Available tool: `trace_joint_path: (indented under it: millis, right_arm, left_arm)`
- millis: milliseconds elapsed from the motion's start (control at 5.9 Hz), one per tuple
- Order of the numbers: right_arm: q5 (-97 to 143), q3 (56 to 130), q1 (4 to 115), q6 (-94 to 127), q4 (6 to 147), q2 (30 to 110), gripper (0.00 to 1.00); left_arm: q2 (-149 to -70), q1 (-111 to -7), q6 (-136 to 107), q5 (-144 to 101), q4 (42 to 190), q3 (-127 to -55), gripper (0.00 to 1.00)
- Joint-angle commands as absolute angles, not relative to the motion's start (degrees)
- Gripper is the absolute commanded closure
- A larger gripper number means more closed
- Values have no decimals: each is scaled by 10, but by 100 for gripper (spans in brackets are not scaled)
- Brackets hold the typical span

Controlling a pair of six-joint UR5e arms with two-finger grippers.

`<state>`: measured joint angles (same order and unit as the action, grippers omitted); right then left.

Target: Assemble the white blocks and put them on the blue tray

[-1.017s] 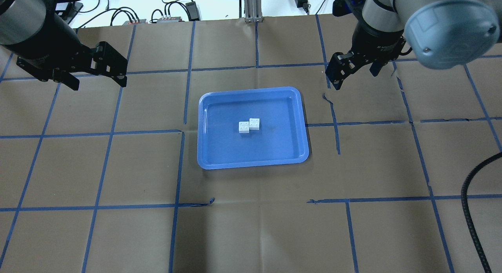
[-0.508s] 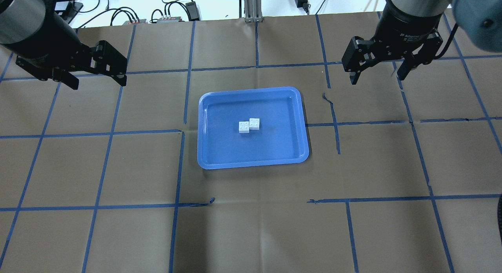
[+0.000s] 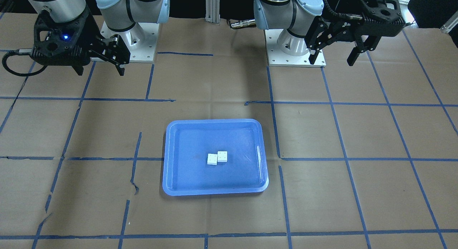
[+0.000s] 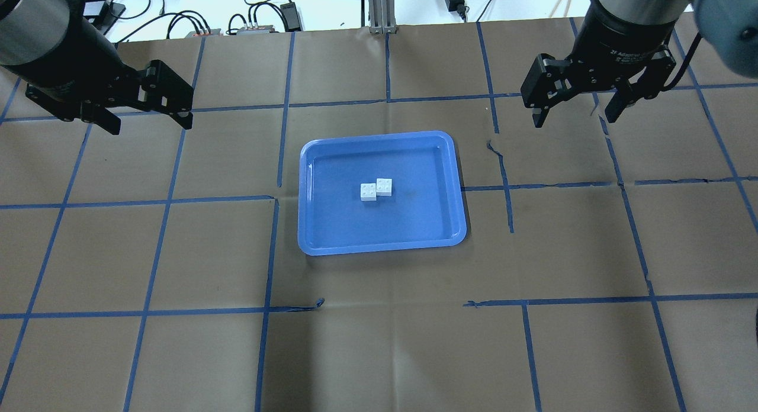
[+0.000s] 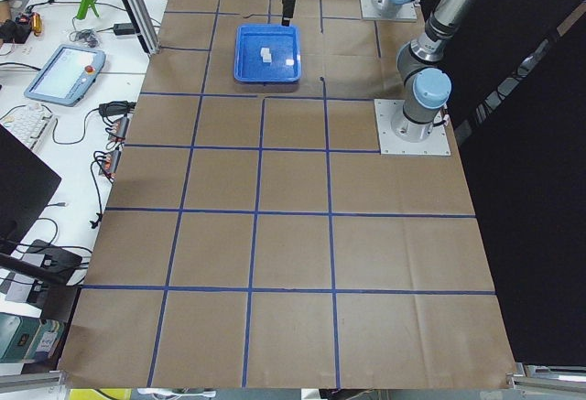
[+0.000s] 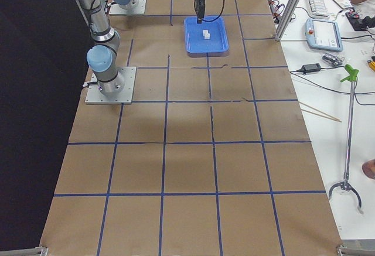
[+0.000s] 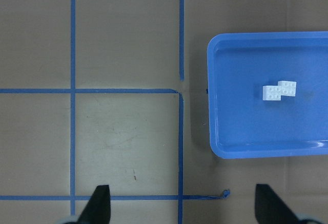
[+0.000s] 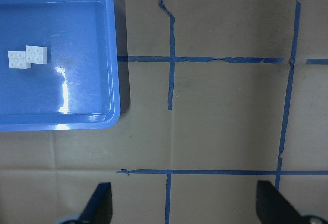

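Two white blocks lie in the middle of the blue tray, pressed together at one corner with studs up. They also show in the front view, the left wrist view and the right wrist view. The tray also shows in those three views. My left gripper hangs open and empty above the table, left of the tray. My right gripper hangs open and empty, right of the tray and further back.
Brown paper with a blue tape grid covers the table. Cables and power bricks and an aluminium post stand past the far edge. Both arm bases are bolted on the robot's side of the table.
My right gripper has moved right and away from the tray and turned its wrist, still open. The left gripper, the blocks and the tray have not moved.
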<state>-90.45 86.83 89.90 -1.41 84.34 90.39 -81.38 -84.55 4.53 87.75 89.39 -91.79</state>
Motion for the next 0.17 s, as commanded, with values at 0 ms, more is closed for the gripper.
trace_joint_path:
  millis: [0]
  right_arm:
    - [-905, 869, 903, -15, 845, 904, 0]
  left_arm:
    - [-814, -845, 46, 876, 894, -918, 1]
